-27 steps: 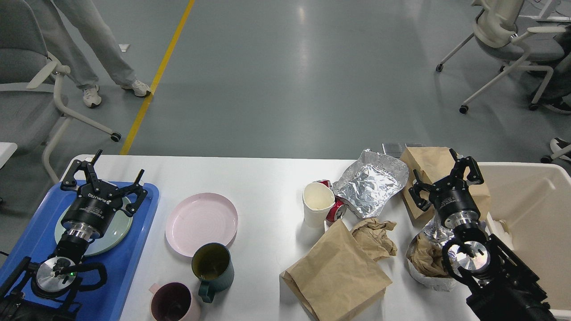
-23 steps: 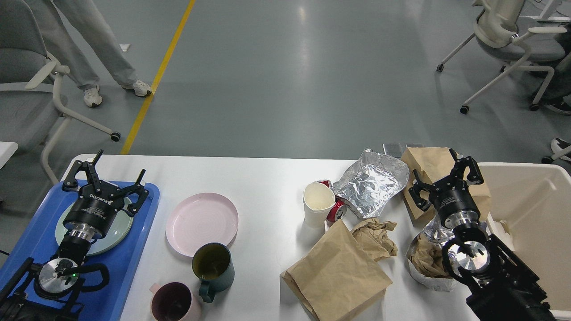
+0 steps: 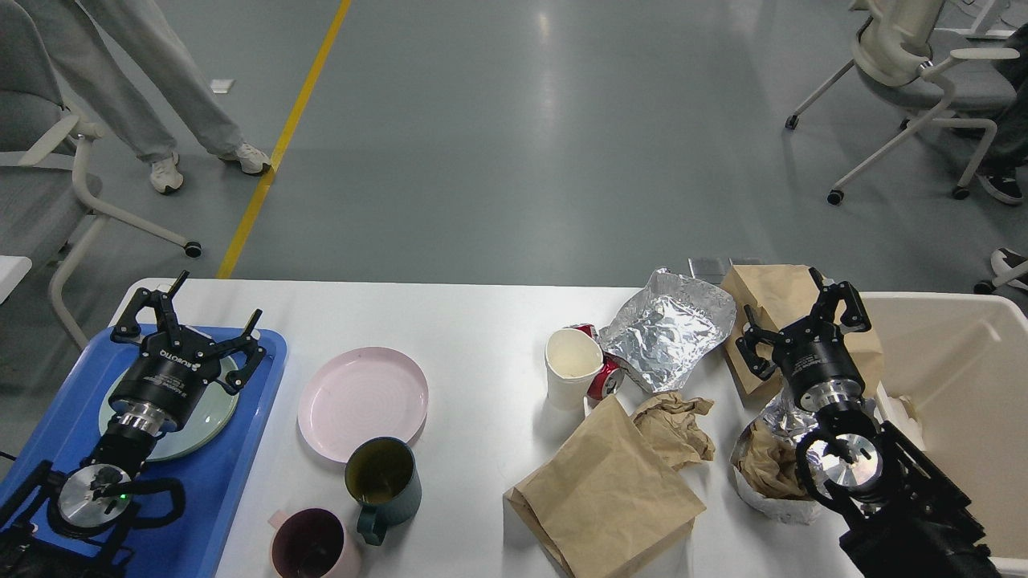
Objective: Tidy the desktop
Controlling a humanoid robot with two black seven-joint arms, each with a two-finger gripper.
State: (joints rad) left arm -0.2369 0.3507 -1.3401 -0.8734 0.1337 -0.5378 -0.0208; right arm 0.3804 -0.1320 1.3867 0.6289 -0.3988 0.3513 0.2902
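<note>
- Left gripper (image 3: 187, 321) shifted very slightly toward the left edge of the surface (image 3: 482, 321) compared with half a second ago; right gripper (image 3: 801, 321) unchanged; no object on the surface displaced
- Left fingers spread wide, empty, hovering over the green plate (image 3: 205, 413) on the blue tray (image 3: 241, 482) at the far-left corner
- Right fingers also spread, empty, over the brown bag (image 3: 771, 293) near the far-right corner, beside the cream bin (image 3: 956, 361)
- Reading: nothing grasped yet, sorting barely under way; probably a repositioning step only
- Surface occupies the lower half of the head view, long axis left to right, far edge running parallel to the top of the view
- Left to clear, crockery side: pink plate (image 3: 363, 397), dark green mug (image 3: 384, 486), pink mug (image 3: 309, 546)
- Left to clear, rubbish side: paper cup (image 3: 572, 365), red can (image 3: 604, 377), foil sheet (image 3: 671, 329), crumpled paper (image 3: 675, 425), large paper bag (image 3: 610, 494), foil-wrapped bundle (image 3: 763, 466)
</note>
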